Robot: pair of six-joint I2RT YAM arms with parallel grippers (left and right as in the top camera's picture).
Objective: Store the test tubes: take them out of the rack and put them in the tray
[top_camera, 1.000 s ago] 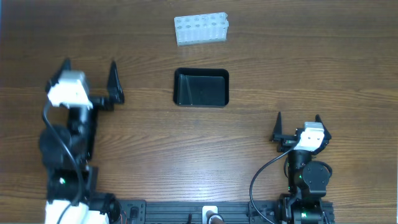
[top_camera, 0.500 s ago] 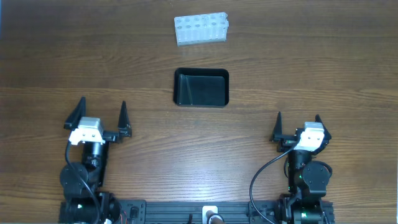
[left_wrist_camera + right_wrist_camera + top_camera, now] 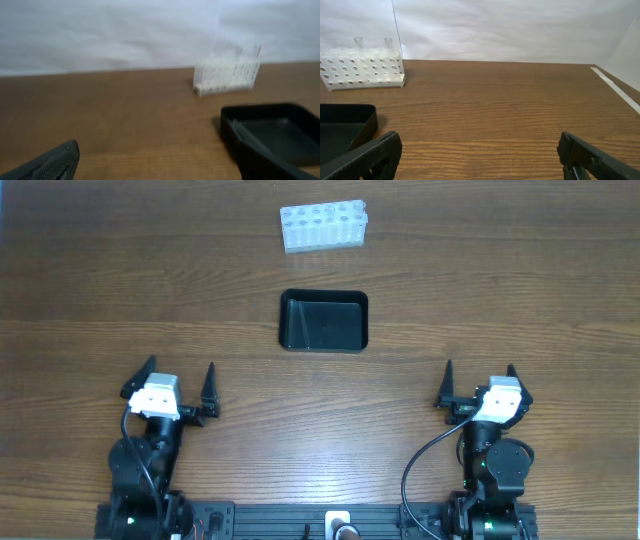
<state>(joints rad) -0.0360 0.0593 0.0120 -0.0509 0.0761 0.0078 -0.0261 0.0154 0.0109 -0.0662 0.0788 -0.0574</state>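
Left hand (image 3: 180, 372): low near its base, fingers spread wide, empty. Right hand (image 3: 480, 372): same pose, same spread. Test tubes (image 3: 358, 43): upright in rack (image 3: 323, 228), beyond tray (image 3: 323, 325) on counter (image 3: 520, 280).

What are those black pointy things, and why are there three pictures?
Those are a robot's two pincers, which it uses like hands: the left pincer and the right pincer. Each has two fingers. Both are open and hold nothing. One picture looks down from above. The other two come from small cameras on the robot's wrists. On the wooden table stand a white rack with tubes in it and, nearer the robot, a black tray.
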